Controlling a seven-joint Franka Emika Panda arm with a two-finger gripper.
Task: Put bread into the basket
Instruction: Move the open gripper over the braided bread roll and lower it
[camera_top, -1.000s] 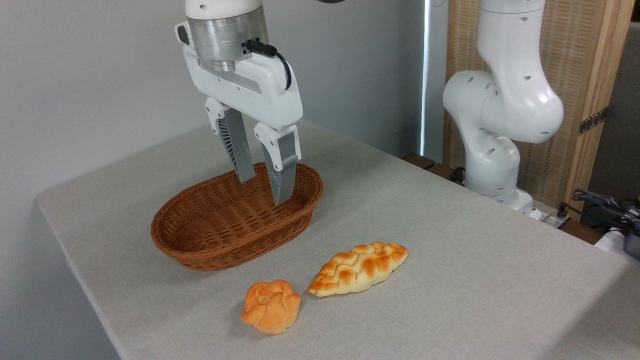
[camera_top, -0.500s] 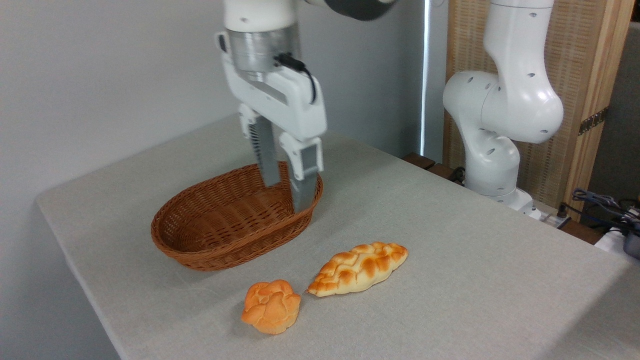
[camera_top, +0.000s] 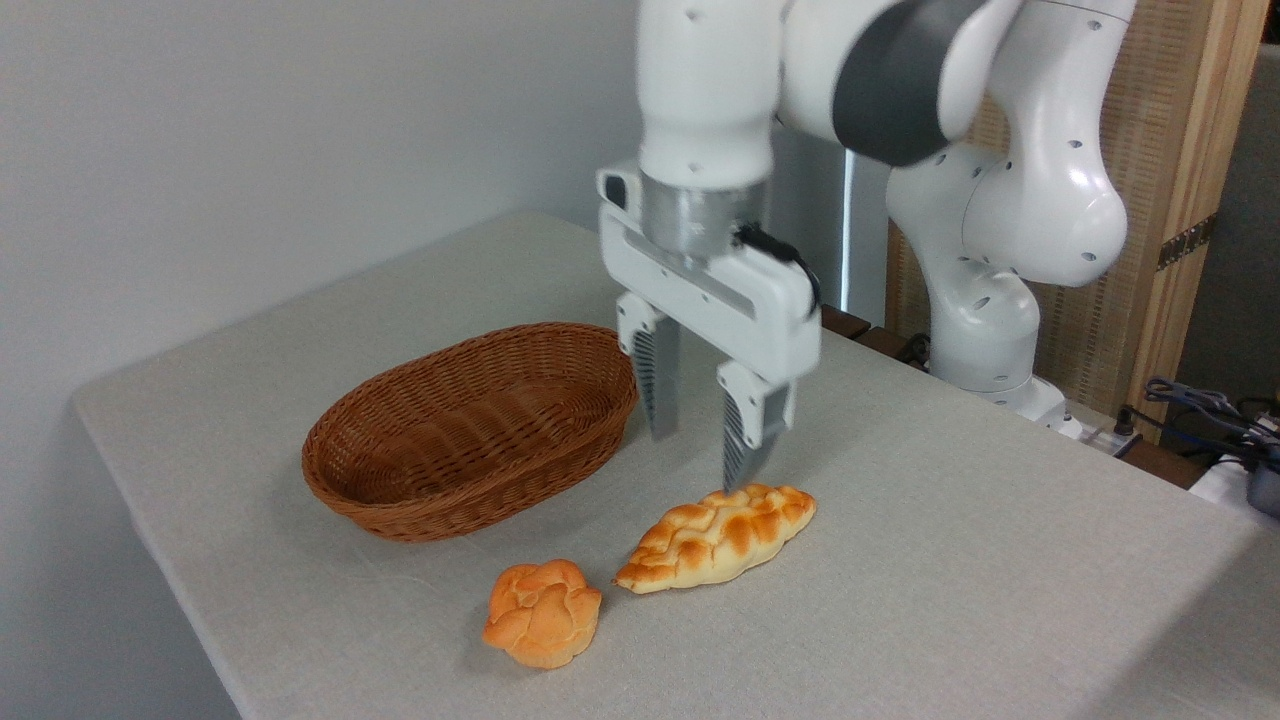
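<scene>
The bread (camera_top: 716, 536), a long braided loaf with pointed ends and browned patches, lies on the grey tablecloth in front of the basket's right end. The oval reddish-brown wicker basket (camera_top: 380, 495) stands to its left with nothing in it. My gripper (camera_top: 698, 462) hangs open just above and behind the loaf, fingers pointing down. The nearer fingertip (camera_top: 737, 470) hovers close over the loaf's back edge; whether it touches I cannot tell. Nothing is between the fingers.
A small round orange knotted bun (camera_top: 543, 611) sits left of the loaf, near the table's front edge. The arm's white base (camera_top: 985, 330) stands at the back right, with cables (camera_top: 1200, 405) beyond the table's right edge.
The gripper has swung right and lower, from over the basket to just above the loaf, staying open. The loaf, bun and basket have not moved.
</scene>
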